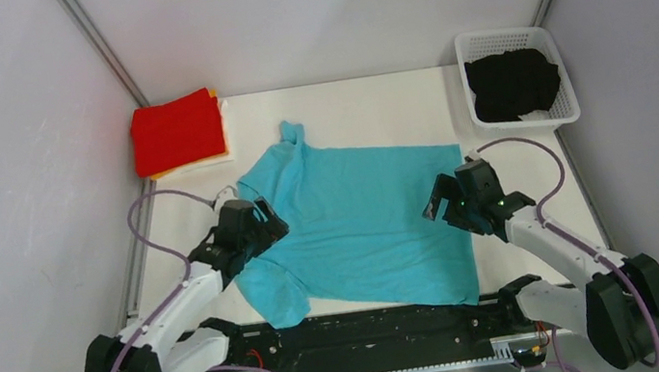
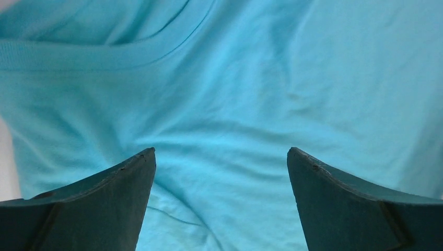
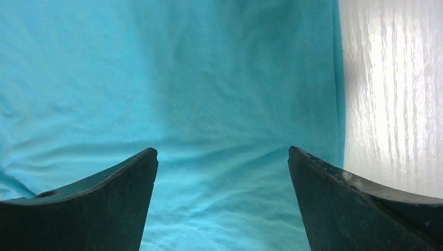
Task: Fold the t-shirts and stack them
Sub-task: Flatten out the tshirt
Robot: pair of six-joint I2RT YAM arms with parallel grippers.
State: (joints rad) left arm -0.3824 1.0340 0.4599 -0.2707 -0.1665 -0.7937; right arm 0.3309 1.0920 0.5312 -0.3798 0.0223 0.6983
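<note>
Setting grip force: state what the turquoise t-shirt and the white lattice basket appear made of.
Turquoise-blue short-sleeved t-shirt: soft matte knit, probably cotton jersey; it wrinkles and its collar is ribbed. White lattice basket: seemingly rigid moulded plastic, smooth-looking, with a regular grid of holes.

A white table point(image 1: 373, 107) sits boxed in by pale grey walls: a back wall point(image 1: 321, 12), a left wall point(image 1: 6, 193) and a right wall point(image 1: 648, 54). Slim metal rails point(image 1: 96, 39) run along the corners. Soft light gleams off the table's faint wood grain.
</note>
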